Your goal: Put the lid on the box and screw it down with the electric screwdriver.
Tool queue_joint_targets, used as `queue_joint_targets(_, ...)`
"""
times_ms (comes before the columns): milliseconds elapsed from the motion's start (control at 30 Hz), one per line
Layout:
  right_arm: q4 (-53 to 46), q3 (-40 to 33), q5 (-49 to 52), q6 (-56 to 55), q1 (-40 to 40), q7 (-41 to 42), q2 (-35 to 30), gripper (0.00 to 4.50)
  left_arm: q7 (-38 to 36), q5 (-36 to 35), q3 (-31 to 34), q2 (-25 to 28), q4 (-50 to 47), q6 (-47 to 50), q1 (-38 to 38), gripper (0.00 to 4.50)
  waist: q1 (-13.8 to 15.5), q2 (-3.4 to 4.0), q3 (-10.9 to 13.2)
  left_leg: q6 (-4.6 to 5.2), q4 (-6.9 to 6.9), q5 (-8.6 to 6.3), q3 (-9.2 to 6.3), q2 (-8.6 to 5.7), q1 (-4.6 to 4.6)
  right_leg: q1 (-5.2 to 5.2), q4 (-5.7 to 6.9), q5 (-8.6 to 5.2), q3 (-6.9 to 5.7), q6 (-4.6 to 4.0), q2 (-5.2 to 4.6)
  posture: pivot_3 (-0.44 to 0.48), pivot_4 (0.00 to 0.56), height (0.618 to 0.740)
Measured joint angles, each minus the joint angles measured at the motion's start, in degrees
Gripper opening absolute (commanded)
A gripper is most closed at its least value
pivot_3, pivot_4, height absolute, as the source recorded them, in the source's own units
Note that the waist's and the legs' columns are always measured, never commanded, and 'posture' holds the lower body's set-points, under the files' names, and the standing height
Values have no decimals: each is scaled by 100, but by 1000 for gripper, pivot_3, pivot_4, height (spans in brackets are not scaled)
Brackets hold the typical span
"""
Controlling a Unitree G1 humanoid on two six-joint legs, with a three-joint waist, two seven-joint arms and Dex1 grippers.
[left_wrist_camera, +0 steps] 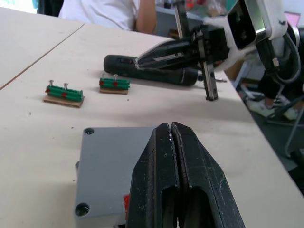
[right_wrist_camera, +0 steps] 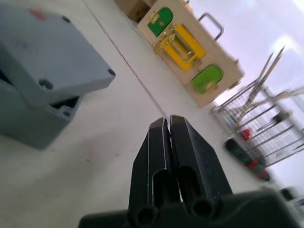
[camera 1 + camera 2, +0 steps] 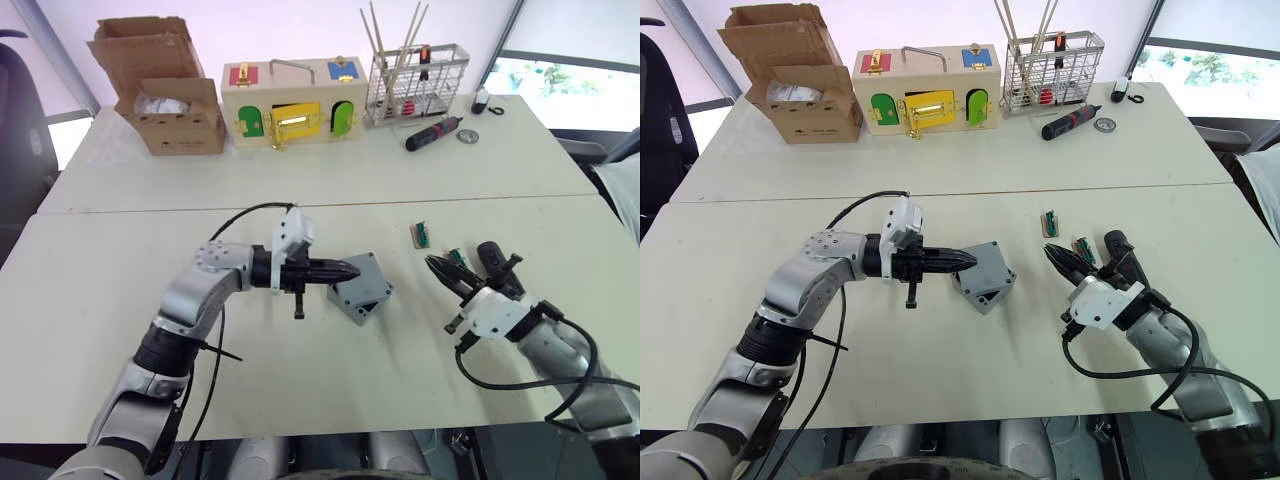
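The grey lid [image 2: 42, 52] lies askew on the deeper grey box [image 2: 28, 121] in the middle of the near table; a gap shows under one lid corner. My left gripper [image 3: 347, 270] is shut, its tips hovering over the lid's [image 1: 114, 156] top, with the box's red mark just below. The black electric screwdriver [image 3: 492, 258] lies flat on the table to the right. My right gripper [image 3: 432, 264] is shut and empty, hovering just left of the screwdriver [image 1: 142, 66] and pointing toward the box.
Two green terminal strips [image 1: 64, 92] [image 1: 114, 84] with screws lie between the box and the screwdriver. On the far table stand a cardboard box [image 3: 165, 90], a wooden latch box [image 3: 290, 100], a wire rack [image 3: 415, 80] and a small black-and-red screwdriver [image 3: 432, 132].
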Motion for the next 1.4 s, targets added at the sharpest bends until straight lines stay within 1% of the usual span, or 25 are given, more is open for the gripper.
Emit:
queue_joint_targets(100,-1051,29,1580,1572,263,444,51,40,404,18,436,-122,784,-152,-672,0,66,0,1,18,5,-10,-1,0,0,-1,2,1,-2,-1,1,0,150,737)
queue_joint_targets(233,-1924,5,3214,3149,480,616,52,40,414,520,390,-110,2047,-816,-1152,0,94,1,0,17,0,-10,-3,-1,0,-2,-2,1,-6,0,1,0,150,737)
queue_joint_targets(367,-2389,50,3797,4028,703,725,-13,40,0,958,130,-131,3176,-1332,-1253,0,100,-4,3,15,0,-9,-1,-6,-19,-18,-6,1,-7,0,-2,0,150,737)
queue_joint_targets(433,-2633,136,3874,4328,786,768,-29,40,-239,1112,-14,-156,3475,-1515,-1313,0,94,-10,7,23,2,-13,0,-6,-23,-21,-5,1,-7,0,-2,0,150,737)
queue_joint_targets(600,-2863,179,3893,4661,814,766,7,40,-456,1219,-19,-279,3569,-1708,-1394,0,88,-13,8,31,4,-18,-1,-5,-22,-21,-3,1,-7,0,-2,0,150,737)
queue_joint_targets(700,-2863,346,3722,4704,733,717,116,40,-528,1255,-31,-316,3582,-1724,-1383,0,87,-14,9,31,3,-18,-1,-4,-22,-25,0,1,-7,1,-1,0,150,737)
queue_joint_targets(1000,-2698,447,3208,4685,529,785,256,40,-727,1390,-96,-288,3357,-1681,-1226,0,88,-15,9,31,4,-18,0,-5,-22,-24,1,1,-7,1,-1,0,150,737)
queue_joint_targets(1167,-2647,452,3158,4688,442,821,397,40,-830,1464,-237,-245,3158,-1584,-1114,0,90,-15,9,30,4,-17,0,-4,-22,-25,1,2,-7,1,-1,0,150,737)
queue_joint_targets(1400,-2629,438,3106,4693,381,881,444,40,-884,1464,-245,-225,2908,-1441,-953,0,88,-15,10,30,4,-17,-1,-4,-22,-25,2,1,-7,1,-1,0,150,737)
